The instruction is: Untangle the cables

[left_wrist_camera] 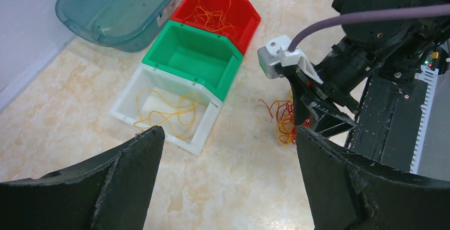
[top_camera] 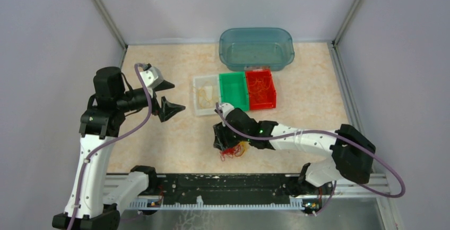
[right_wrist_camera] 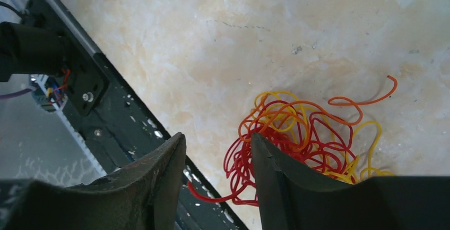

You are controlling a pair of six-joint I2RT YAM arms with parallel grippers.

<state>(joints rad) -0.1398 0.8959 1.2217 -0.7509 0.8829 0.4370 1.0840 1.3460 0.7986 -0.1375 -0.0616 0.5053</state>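
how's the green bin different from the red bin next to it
The green bin is empty; the red bin holds a loose tangle of thin orange wires. The green bin sits mid-row, between the white bin and the red bin; the red bin ends the row. Both have the same open-topped shape and stand upright.

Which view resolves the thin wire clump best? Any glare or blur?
Right wrist: tangled red, orange and yellow thin cables sharp, strands separable; its near black fingers dark, soft. Left wrist: clump small, legible; mild sheen on the beige marbled tabletop. Top external: even light, clump a tiny smear by the right gripper.
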